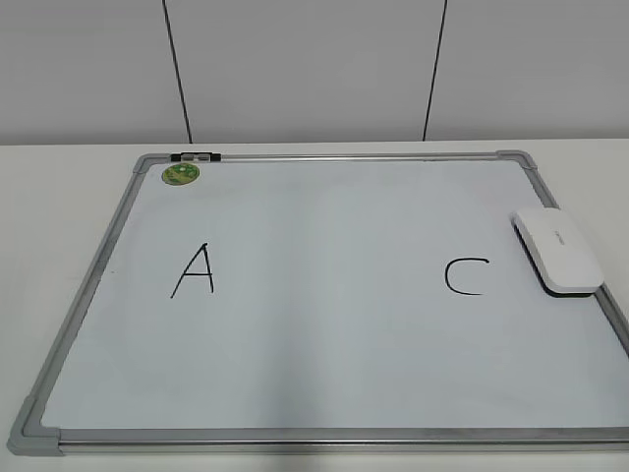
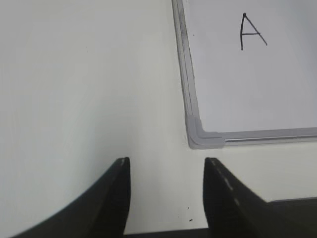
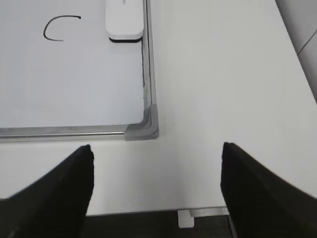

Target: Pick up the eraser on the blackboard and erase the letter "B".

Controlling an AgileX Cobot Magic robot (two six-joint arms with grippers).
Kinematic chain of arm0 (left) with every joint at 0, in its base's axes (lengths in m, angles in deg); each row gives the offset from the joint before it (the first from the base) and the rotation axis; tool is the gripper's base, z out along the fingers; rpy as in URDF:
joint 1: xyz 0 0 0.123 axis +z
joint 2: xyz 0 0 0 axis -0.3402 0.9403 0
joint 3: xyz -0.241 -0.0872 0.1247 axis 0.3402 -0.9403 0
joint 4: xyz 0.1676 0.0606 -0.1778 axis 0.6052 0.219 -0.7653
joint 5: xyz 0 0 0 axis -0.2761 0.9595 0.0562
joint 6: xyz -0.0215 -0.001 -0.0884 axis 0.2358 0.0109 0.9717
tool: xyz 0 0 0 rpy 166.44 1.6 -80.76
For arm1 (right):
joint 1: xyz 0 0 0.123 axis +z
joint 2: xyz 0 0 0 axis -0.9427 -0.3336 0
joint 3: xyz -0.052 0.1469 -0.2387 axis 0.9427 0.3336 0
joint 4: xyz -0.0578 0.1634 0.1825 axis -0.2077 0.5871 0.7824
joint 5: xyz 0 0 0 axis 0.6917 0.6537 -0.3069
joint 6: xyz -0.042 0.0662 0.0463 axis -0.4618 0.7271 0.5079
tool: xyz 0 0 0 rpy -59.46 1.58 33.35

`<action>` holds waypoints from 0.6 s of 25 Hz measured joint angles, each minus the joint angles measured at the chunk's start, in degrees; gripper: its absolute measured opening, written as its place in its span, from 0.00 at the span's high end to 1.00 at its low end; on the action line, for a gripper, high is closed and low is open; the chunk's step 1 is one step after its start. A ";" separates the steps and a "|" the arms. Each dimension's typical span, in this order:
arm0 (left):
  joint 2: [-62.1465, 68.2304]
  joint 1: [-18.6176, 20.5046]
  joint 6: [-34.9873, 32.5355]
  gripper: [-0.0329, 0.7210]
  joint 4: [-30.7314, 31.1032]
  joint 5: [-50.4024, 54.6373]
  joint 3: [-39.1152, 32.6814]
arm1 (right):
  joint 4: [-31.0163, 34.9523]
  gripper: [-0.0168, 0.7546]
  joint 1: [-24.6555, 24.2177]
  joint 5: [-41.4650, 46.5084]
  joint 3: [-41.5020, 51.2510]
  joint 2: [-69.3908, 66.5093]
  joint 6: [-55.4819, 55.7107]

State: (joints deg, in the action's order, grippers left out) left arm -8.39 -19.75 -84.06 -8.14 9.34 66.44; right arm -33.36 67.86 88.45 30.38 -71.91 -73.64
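Observation:
The blackboard [image 1: 324, 324] is a white board with a grey frame lying flat on the table. The white eraser [image 1: 556, 249] lies on its right edge, beside the black "C" [image 1: 465, 276]. The black "A" [image 1: 194, 270] is on the left. No letter "B" shows between them; that area is blank. In the right wrist view the eraser [image 3: 125, 20] lies at the top, far from my open, empty right gripper [image 3: 157, 163]. My left gripper [image 2: 167, 171] is open and empty over bare table, near the board's corner [image 2: 200, 136]. Neither gripper shows in the exterior view.
A round green sticker [image 1: 181, 174] and a black clip [image 1: 195, 156] sit at the board's far left corner. White table [image 2: 84, 84] surrounds the board. A white wall with dark seams stands behind. The table's front edge [image 3: 148, 214] lies under the right gripper.

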 joint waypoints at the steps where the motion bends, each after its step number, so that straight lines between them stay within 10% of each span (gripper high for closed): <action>1: -1.13 0.00 0.00 0.47 0.00 0.00 0.00 | 0.00 0.21 0.00 0.00 0.00 1.31 0.00; 15: -8.82 0.00 0.00 0.47 0.00 0.43 -0.10 | -0.26 0.21 -0.13 0.24 0.00 8.24 0.10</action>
State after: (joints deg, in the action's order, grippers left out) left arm -17.22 -19.75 -84.06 -8.14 9.76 66.34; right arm -33.62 67.74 88.69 30.38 -63.66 -73.53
